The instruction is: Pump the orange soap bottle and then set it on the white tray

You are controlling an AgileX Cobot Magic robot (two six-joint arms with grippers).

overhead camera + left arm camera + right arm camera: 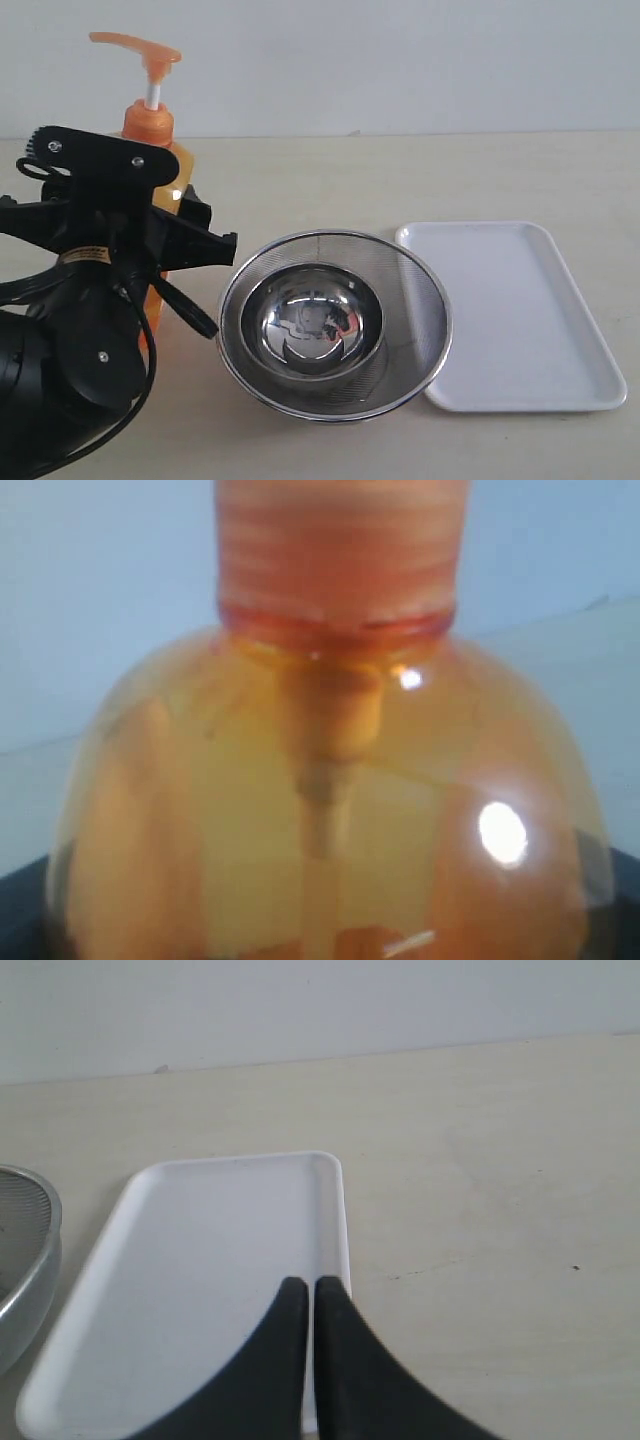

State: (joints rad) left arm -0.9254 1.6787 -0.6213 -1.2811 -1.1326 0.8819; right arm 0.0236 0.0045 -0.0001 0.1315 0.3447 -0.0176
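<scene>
At the far left, the left gripper [168, 238] is open around the orange soap bottle [172, 170], which stands upright on the surface [400, 170]. Its fingers [622, 900] are on both sides of the bottle below the shoulder. The pump head points left. To the right sits a round mesh strainer [415, 300] with a steel bowl [312, 320] inside. Just beside it lies the white tray [510, 310], bare. The right gripper [312, 1310] has its fingers closed together, holding nothing, in front of the tray.
</scene>
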